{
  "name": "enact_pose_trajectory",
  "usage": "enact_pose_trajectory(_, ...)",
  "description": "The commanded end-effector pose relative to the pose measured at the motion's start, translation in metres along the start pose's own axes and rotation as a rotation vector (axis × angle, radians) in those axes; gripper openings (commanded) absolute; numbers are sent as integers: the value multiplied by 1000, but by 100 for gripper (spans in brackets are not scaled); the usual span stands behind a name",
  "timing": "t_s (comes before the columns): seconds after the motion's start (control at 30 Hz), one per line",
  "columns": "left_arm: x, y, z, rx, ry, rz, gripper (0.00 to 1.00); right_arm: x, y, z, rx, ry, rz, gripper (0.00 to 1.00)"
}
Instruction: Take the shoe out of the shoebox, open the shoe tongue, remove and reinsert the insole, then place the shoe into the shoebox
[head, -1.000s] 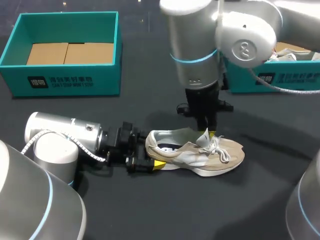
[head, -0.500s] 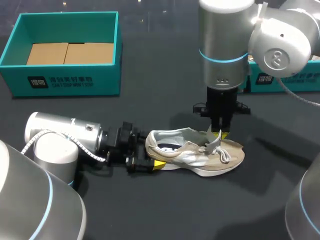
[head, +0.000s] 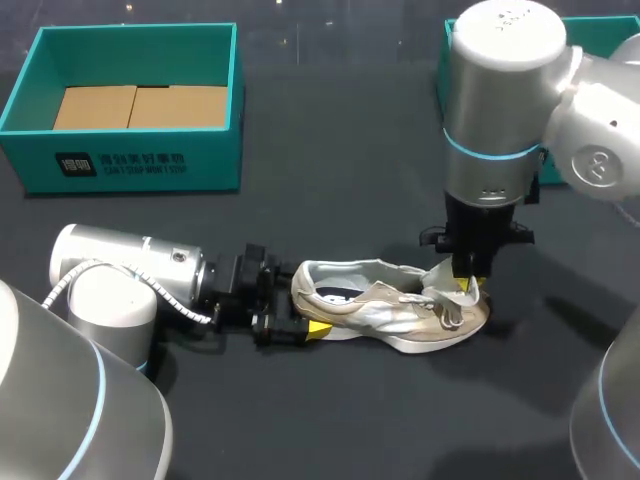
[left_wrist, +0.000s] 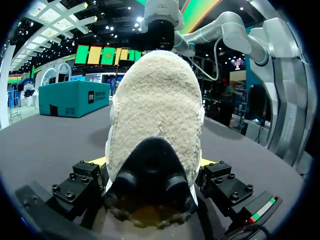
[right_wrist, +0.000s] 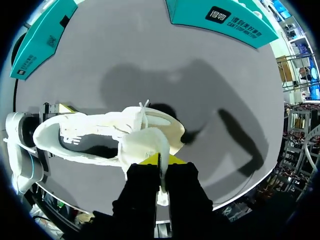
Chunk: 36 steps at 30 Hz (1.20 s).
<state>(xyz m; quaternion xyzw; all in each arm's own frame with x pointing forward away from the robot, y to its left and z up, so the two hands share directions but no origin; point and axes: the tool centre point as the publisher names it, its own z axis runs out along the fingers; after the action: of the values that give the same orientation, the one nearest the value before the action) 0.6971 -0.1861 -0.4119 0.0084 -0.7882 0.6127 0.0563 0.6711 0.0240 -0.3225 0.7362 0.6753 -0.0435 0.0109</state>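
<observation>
1. The box (head: 140, 150) stands open at the far left, waiting for the shoe (head: 380, 310).
2. The left gripper (head: 285, 320) is clamped on the heel (head: 302, 285), steadying the shoe on the table (head: 330, 420).
3. The right gripper (head: 468, 287) pinches the tongue (right_wrist: 142, 145) and holds it forward, probably to open the shoe.

The left arm (head: 110, 290) and right arm (head: 500, 100) are thick silver-grey tubes ringed with thin blue bands. A white cable (head: 70, 272) curls along the left one, whose black gripper (left_wrist: 152, 162) shows round screws.
</observation>
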Motion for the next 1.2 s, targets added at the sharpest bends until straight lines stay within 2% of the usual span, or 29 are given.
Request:
enact_pose_trajectory(0.03,3,4,0,-1,-3,0,0,-6,4,16,16,23,9,0)
enact_pose_trajectory(0.23,3,4,0,-1,-3,0,0,-14,9,28,27,0,43,0)
enact_pose_trajectory(0.27,3,4,0,-1,-3,0,0,-15,10,27,26,-5,45,9)
enact_pose_trajectory(0.3,3,4,0,-1,-3,0,0,-16,10,26,28,-17,53,33)
enact_pose_trajectory(0.33,3,4,0,-1,-3,0,0,-17,11,24,26,-26,59,44)
enact_pose_trajectory(0.43,3,4,0,-1,-3,0,0,-20,13,18,24,-64,79,62)
enact_pose_trajectory(0.63,3,4,0,-1,-3,0,0,-35,14,-1,26,-166,132,54)
enact_pose_trajectory(0.8,3,4,0,-1,-3,0,0,-34,9,-46,-7,-221,141,49)
enact_pose_trajectory(1.0,3,4,0,-1,-3,0,0,4,5,-100,-66,-206,-1,46)
enact_pose_trajectory(1.1,3,4,0,-1,-3,0,0,26,3,-118,-91,-173,-132,42)
enact_pose_trajectory(1.2,3,4,0,-1,-3,0,0,50,1,-130,-106,-155,-278,33)
